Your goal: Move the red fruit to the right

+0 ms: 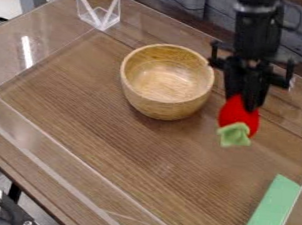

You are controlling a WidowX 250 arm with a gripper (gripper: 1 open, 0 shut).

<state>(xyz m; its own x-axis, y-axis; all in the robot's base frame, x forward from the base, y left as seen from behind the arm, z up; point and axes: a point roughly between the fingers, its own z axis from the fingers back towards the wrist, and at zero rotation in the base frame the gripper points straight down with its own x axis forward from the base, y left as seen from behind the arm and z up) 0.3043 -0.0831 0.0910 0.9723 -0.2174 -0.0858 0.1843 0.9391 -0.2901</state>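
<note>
The red fruit [239,117] is a small bright red toy strawberry whose light green leafy end points down. It hangs just above the wooden table, to the right of the wooden bowl [168,81]. My black gripper [247,97] comes straight down from above and is shut on the fruit's upper end. The bowl looks empty inside.
A flat light green block [273,213] lies near the front right corner. Clear acrylic walls [96,12] ring the wooden table [97,140]. A small clear triangular stand sits at the back left.
</note>
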